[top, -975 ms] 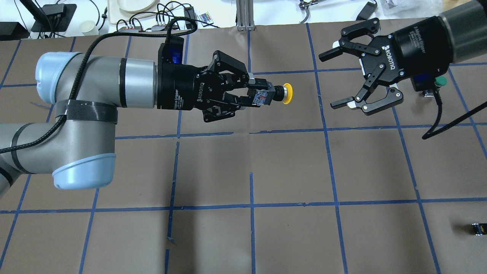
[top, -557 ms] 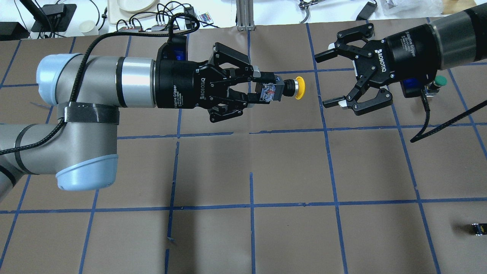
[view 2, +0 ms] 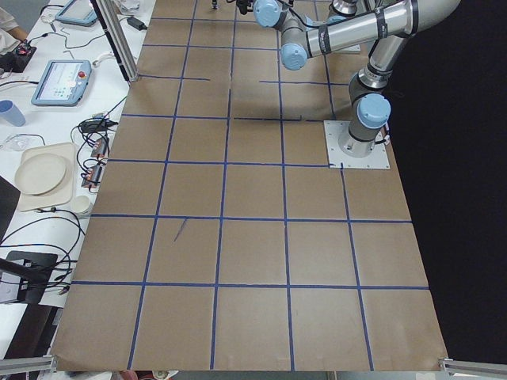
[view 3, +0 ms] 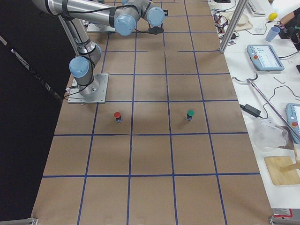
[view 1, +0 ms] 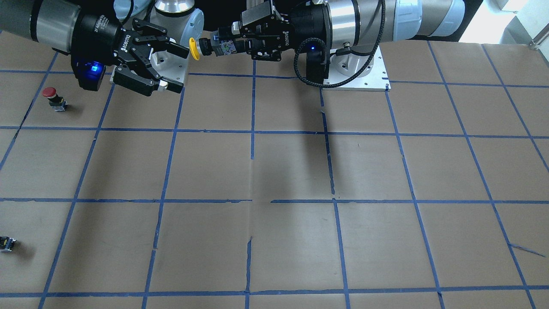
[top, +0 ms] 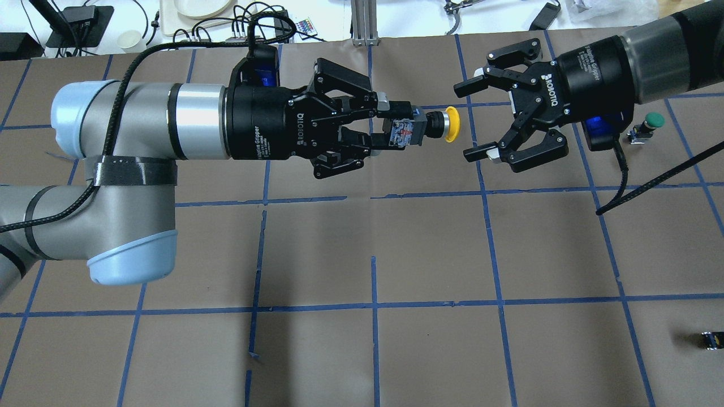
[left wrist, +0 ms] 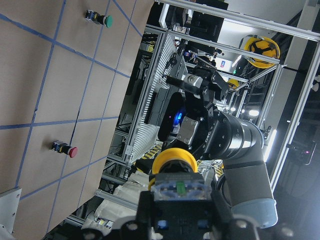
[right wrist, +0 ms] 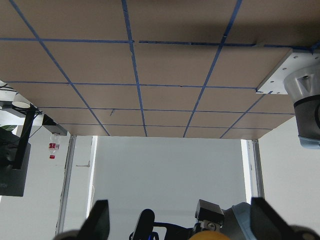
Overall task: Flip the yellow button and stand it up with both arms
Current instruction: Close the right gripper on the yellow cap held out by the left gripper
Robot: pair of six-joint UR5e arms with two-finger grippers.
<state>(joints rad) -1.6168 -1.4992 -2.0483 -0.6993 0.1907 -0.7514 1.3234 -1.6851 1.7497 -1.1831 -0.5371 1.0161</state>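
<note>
Cut off at the overhead view's left edge: the lower links of the left arm (top: 113,147). Half buried between the fingers of the left gripper (top: 396,125): the dark body of the yellow button (top: 434,124). Clamped tight there, held level in the air above the table (top: 430,249), cap outward, pointing at the right gripper (top: 467,120). Spread wide and grasping nothing, with the cap just short of the gap between its fingertips, close but not touching as far as can be seen. Barely made out in the right wrist view: a sliver of yellow at the bottom edge, between two blurred dark fingers. Cut off at the top right corner: most of the right arm (top: 650,51). Too small to judge in both side views: either gripper. By count: two arms, two grippers, one yellow button aloft. On the table: one green-capped button (top: 649,125), upright, beyond the right gripper; one red-capped button (view 1: 52,97), upright, in the front-facing view, only its small dark body showing at the overhead view's right edge.
</note>
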